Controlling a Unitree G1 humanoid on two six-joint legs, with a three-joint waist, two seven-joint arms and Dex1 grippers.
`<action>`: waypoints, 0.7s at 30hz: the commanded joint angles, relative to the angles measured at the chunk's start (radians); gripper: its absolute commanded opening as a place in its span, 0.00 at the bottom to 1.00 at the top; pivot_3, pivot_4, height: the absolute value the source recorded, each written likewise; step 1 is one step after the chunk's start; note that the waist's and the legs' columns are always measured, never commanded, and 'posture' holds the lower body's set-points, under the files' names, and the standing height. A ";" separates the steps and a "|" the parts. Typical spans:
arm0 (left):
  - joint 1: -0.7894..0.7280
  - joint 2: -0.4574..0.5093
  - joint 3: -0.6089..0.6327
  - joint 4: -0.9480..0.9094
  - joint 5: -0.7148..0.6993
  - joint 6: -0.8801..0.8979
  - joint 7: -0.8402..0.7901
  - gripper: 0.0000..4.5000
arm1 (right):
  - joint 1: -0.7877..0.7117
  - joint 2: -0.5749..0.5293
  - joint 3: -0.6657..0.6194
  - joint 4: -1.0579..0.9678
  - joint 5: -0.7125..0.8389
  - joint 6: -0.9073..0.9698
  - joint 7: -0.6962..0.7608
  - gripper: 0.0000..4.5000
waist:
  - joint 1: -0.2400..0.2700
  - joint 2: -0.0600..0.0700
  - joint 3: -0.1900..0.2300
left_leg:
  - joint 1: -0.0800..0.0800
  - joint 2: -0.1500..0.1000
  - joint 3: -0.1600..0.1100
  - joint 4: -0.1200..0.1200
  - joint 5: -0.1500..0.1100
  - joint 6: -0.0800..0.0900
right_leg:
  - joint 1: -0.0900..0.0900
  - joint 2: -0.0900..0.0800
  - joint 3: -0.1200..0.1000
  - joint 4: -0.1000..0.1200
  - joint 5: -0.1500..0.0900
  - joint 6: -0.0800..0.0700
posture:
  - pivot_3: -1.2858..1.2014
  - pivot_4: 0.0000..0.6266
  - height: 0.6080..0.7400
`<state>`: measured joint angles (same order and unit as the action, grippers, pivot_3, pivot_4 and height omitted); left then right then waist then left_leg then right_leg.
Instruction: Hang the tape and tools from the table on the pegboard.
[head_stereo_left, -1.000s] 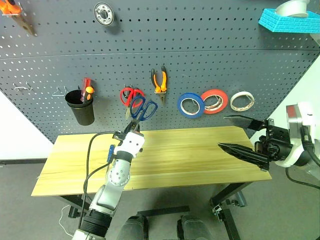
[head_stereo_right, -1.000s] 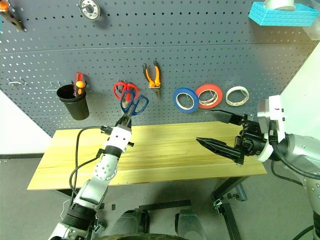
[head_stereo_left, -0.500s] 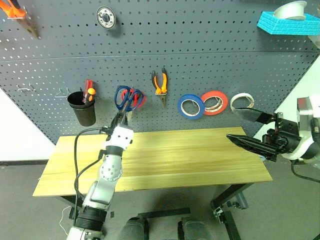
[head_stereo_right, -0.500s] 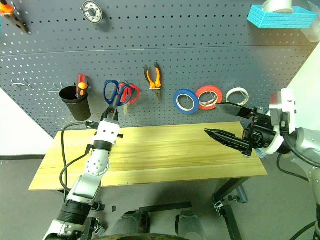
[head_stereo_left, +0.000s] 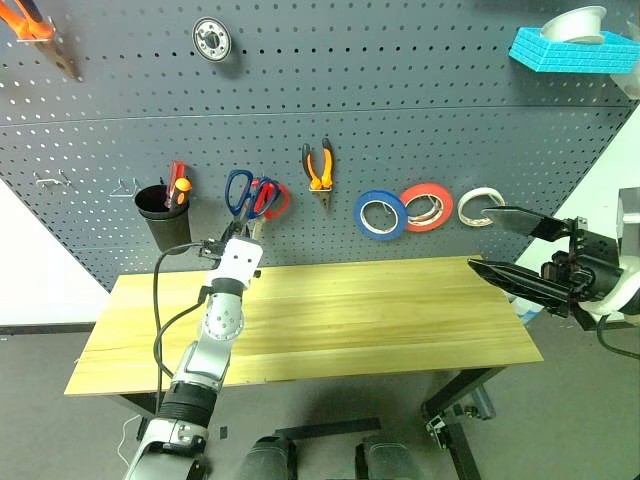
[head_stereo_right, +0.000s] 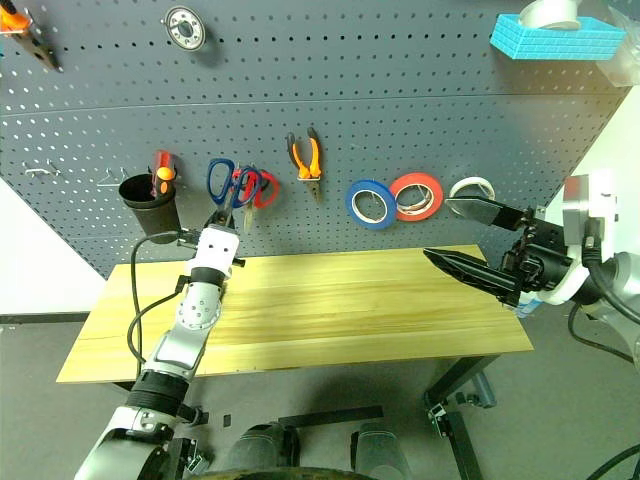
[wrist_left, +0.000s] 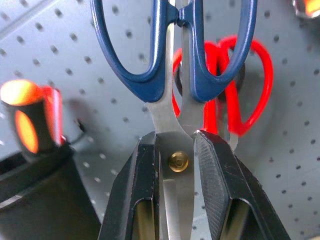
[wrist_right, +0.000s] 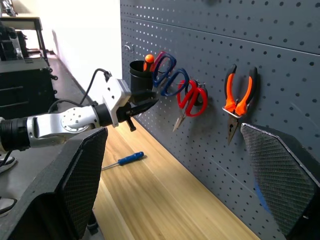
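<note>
Moved leftward along the pegboard, the left pincer grips the blue-handled scissors by the blades beside red-handled scissors, while the right pincer gapes wide, empty.

Workshop – grey pegboard hung with tools, tape rolls – wood-top table below.

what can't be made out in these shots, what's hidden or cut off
- Blue-handled scissors: in the left wrist view, the blade tips run out of frame between the left pincer fingers; whether a loop has caught a hook cannot be told.
- Red scissors: partly hidden behind the blue handles.
- Blue screwdriver: hidden behind the left arm in the head views.
- Black cup: contents mostly hidden by its wall.
</note>
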<state>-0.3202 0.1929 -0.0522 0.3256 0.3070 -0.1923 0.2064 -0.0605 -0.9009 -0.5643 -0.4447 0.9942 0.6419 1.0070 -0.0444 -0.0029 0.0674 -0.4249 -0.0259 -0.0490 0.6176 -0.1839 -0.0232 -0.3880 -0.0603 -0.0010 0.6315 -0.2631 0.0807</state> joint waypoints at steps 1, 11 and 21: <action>-0.050 -0.004 0.032 0.035 -0.043 -0.023 -0.003 0.16 | -0.008 -0.020 -0.039 -0.006 0.003 -0.013 -0.003 1.00 | 0.000 0.000 -0.001 | 0.000 0.000 0.000 0.000 0.000 0.000 | 0.000 0.000 0.000 0.000 0.000 0.000 | 0.44 0.00 0.82; -0.069 -0.013 0.010 0.051 -0.076 -0.066 -0.061 0.00 | 0.004 -0.020 -0.037 -0.005 -0.013 -0.014 -0.007 1.00 | 0.000 0.000 -0.003 | 0.000 0.000 0.000 0.001 0.000 0.000 | 0.000 0.000 0.000 0.000 0.000 0.001 | 0.44 0.00 0.82; -0.033 -0.037 -0.024 -0.028 -0.077 -0.052 -0.118 0.00 | 0.012 -0.008 -0.016 -0.005 -0.036 -0.023 -0.008 1.00 | -0.001 0.001 -0.008 | 0.000 0.000 0.000 0.001 0.000 0.000 | 0.000 0.000 0.001 0.001 0.000 0.000 | 0.44 0.00 0.82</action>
<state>-0.3529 0.1565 -0.0662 0.3447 0.2321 -0.2289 0.1009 -0.0425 -0.9075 -0.5643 -0.4446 0.9565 0.6373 1.0005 -0.0452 -0.0020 0.0592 -0.4243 -0.0259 -0.0483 0.6187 -0.1840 -0.0232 -0.3875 -0.0603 -0.0002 0.6324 -0.2629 0.0808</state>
